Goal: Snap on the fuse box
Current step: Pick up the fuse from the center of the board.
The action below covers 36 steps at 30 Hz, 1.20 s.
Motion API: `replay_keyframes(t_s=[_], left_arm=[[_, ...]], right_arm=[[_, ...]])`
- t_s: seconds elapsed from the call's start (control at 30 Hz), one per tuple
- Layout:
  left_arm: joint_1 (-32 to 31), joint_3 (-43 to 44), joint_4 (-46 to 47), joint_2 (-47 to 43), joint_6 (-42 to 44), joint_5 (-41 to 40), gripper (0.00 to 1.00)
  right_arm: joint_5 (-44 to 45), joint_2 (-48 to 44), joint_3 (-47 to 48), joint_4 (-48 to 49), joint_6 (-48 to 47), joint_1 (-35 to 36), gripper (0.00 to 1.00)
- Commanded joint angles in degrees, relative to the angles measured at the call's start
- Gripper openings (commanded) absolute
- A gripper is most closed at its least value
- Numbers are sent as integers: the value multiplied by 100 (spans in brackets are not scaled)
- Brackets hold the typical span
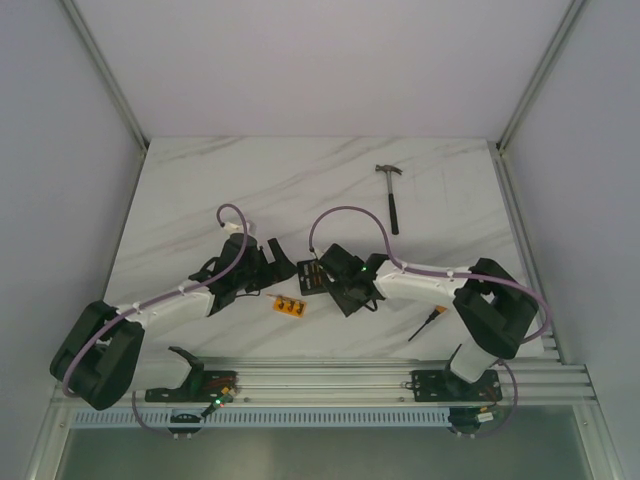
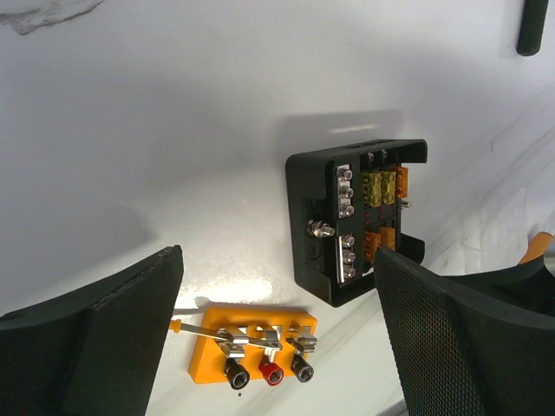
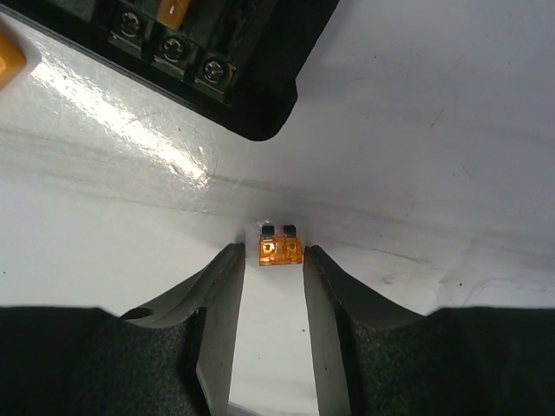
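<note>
Two arms [image 1: 170, 300] [image 1: 420, 285], one fuse box [image 2: 355, 221], one hammer [image 1: 392, 195]

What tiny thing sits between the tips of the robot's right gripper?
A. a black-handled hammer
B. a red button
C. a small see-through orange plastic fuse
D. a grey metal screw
C: the right wrist view shows a small see-through orange plastic fuse with two dark corners, right between the tips of the right gripper.

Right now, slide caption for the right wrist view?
Right gripper flanking a small orange fuse over the white table, black fuse box corner beyond.
</note>
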Motion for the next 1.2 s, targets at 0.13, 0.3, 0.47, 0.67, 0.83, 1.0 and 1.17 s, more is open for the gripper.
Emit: replay_keyframes(t_s=[0.13, 0.3, 0.47, 0.67, 0.83, 1.0, 1.17], left_arm=[[45, -65, -65, -89, -29, 87, 100], [44, -74, -66, -110, -35, 90, 100], [43, -66, -58, -117, -46, 145, 100], [38, -67, 35, -160, -79, 330, 100], [41, -95, 288, -201, -178, 673, 100], [44, -143, 667, -257, -374, 1138, 95], [40, -158, 1128, -229, -635, 1666, 85]], right_arm=[[94, 163, 142, -419, 133, 45, 40], [132, 319, 170, -409, 150, 40, 38], [183, 386, 168, -390, 167, 47, 34], [310, 186, 152, -349, 154, 40, 26], [253, -333, 124, -37, -86, 40, 21], [-43, -946, 136, 355, -485, 46, 20], [-227, -1266, 141, 771, -833, 46, 20]])
